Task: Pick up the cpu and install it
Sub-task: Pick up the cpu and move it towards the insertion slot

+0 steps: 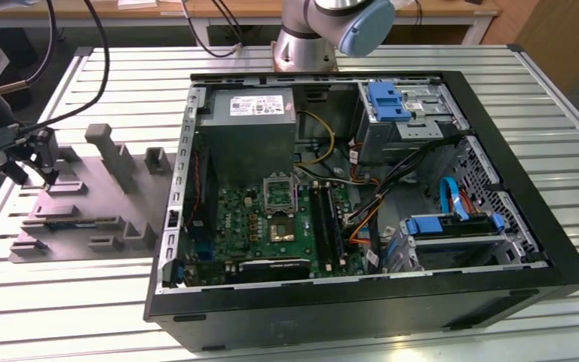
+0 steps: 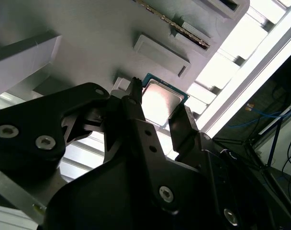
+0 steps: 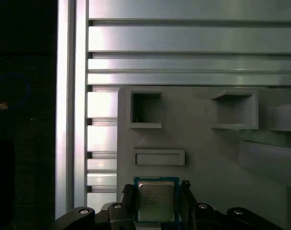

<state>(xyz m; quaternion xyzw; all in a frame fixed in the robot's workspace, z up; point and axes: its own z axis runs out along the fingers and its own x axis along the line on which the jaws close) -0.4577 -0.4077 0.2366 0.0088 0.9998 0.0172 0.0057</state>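
Gripper [image 3: 157, 189] jaws pinch the cpu [image 3: 156, 202] at the grey fixture [image 3: 198, 143]; pickup begun, nothing yet installed in the open computer case [image 1: 350, 309].

The arm [image 1: 322, 30] is cut off at twelve o'clock of the exterior view. The pincer [image 1: 46, 175], at nine o'clock from the computer case [image 1: 370, 302], is clipped by the picture's edge. In both wrist views the pincer's black fingers are on either side of the cpu [image 3: 156, 201] [image 2: 162, 98]. I can't tell whether the two touch.
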